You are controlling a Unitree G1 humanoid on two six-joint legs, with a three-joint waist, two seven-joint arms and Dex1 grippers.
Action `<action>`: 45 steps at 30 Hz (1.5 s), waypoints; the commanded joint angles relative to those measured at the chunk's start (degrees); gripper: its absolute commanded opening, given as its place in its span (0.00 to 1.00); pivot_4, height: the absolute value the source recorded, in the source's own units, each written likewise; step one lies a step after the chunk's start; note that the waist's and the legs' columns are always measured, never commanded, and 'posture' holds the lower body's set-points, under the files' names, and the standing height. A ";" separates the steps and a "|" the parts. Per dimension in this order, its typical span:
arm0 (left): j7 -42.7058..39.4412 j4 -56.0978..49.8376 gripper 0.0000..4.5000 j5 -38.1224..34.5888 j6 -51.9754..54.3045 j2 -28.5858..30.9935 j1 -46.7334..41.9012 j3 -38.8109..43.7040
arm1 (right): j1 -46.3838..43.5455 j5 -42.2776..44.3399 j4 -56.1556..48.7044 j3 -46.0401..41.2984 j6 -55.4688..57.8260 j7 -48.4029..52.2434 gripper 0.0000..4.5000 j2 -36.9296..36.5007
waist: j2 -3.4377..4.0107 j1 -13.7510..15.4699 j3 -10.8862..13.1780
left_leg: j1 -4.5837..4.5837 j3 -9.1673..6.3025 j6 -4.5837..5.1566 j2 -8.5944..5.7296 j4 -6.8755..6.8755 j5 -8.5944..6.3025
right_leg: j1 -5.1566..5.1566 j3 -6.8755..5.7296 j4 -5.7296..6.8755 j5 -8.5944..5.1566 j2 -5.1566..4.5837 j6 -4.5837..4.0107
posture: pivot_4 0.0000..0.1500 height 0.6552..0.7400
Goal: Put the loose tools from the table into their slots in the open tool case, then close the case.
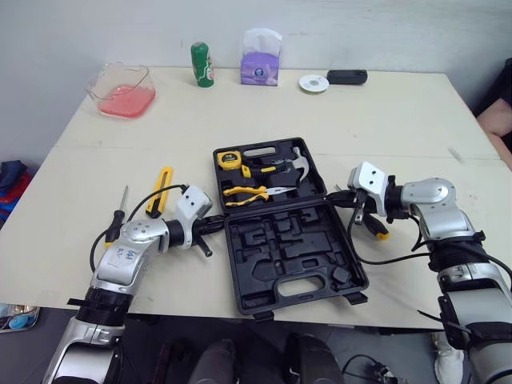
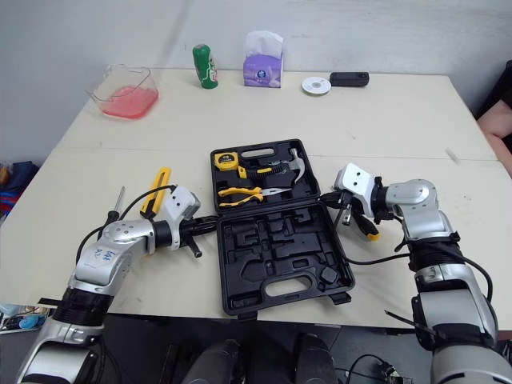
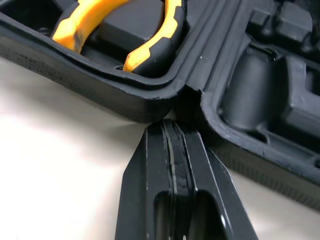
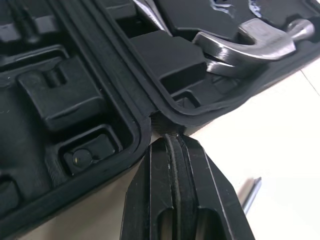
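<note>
Your left gripper (image 3: 174,131) has its two fingers pressed flat together with nothing between them, the tip touching the tool case (image 1: 280,250) right at the notch where its two halves hinge. Your right gripper (image 4: 170,142) mirrors it on the opposite side, pinched together and empty, with its tip at the hinge notch there.

Placed like that, the pair look set to pin or square the case from both ends of the hinge line rather than to pick anything up. That is my reading, not something shown.

Moving outward, the case lies fully open in the middle of the table (image 1: 360,120). The far half already holds the tape measure (image 1: 229,158), the pliers (image 1: 248,192) and the hammer (image 1: 292,162). The near half shows bare moulded slots.

At least three tools lie loose:
- The yellow utility knife (image 1: 163,189) is just beside your left arm.
- A thin screwdriver (image 1: 120,214) lies further out to the left.
- A tool with a black, yellow-ended handle (image 1: 381,232) sits under your right wrist — what kind, I cannot tell.

Closing now would be premature, so open a gripper before you reach. The knife is the nearest pick for the left arm.
</note>
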 commanded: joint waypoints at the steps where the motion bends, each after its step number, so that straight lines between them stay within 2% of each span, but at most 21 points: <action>1: -1.02 -0.78 0.01 0.15 -1.59 0.01 -2.82 0.48 | 1.69 1.81 -5.14 0.83 0.79 3.56 0.00 0.32 | 0.00 0.06 0.00 | 0.00 0.00 0.00 0.00 0.00 0.00 | 0.00 0.00 0.00 0.00 0.00 0.00 | 1.00 1.00; 12: -4.77 4.20 0.01 2.76 -3.44 0.71 -6.17 -1.44 | 8.95 3.58 -19.40 -0.24 7.22 4.90 0.00 -1.94 | -0.01 0.25 0.00 | -0.06 -0.07 0.00 -0.01 0.02 0.00 | 0.00 -0.02 -0.04 0.00 0.03 0.00 | 1.00 1.00; 22: -6.36 2.83 0.01 3.06 -2.78 2.07 -6.26 -0.06 | 10.61 3.18 -21.67 -1.01 6.93 2.33 0.00 -3.09 | -0.03 0.26 0.01 | -0.07 -0.06 -0.01 -0.01 0.04 0.00 | 0.00 -0.02 -0.04 0.00 0.02 0.00 | 1.00 1.00; 29: -9.69 -1.19 0.01 2.33 -2.14 7.90 -4.21 2.42 | 11.28 4.00 -22.36 -2.81 6.48 2.64 0.00 -5.64 | -0.07 0.09 0.04 | -0.07 -0.07 -0.01 0.00 0.03 0.00 | 0.00 -0.02 -0.04 0.00 0.03 0.00 | 1.00 1.00; 35: -15.40 -4.83 0.01 -2.26 -5.33 17.08 2.43 12.71 | 13.82 9.71 -25.78 -9.34 6.60 4.77 0.00 -12.16 | -0.05 0.02 0.06 | -0.06 -0.07 -0.03 0.03 0.00 -0.02 | -0.01 0.00 -0.08 0.00 0.03 0.00 | 1.00 1.00; 42: -19.37 -1.25 0.01 -7.81 -14.56 21.21 15.55 33.30 | 23.69 14.54 -26.14 -21.38 4.70 3.94 0.00 -19.46 | -0.04 0.17 0.07 | -0.06 -0.06 -0.06 0.13 0.00 -0.11 | 0.00 -0.02 -0.15 -0.01 0.07 -0.02 | 1.00 1.00; 44: -19.67 1.67 0.15 -8.80 -16.56 21.31 19.49 39.89 | 27.38 15.53 -24.15 -26.17 4.32 2.03 0.00 -20.36 | -0.04 0.21 0.07 | -0.05 -0.03 -0.03 0.13 0.01 -0.13 | 0.02 -0.02 -0.17 -0.01 0.06 -0.02 | 1.00 1.00; 45: -19.17 3.40 0.21 -8.69 -17.41 21.51 21.12 42.57 | 29.16 15.78 -22.82 -28.34 3.80 1.36 0.07 -20.75 | -0.03 0.21 0.07 | -0.03 -0.01 -0.02 0.14 0.02 -0.15 | 0.03 -0.01 -0.17 0.00 0.06 -0.02 | 1.00 1.00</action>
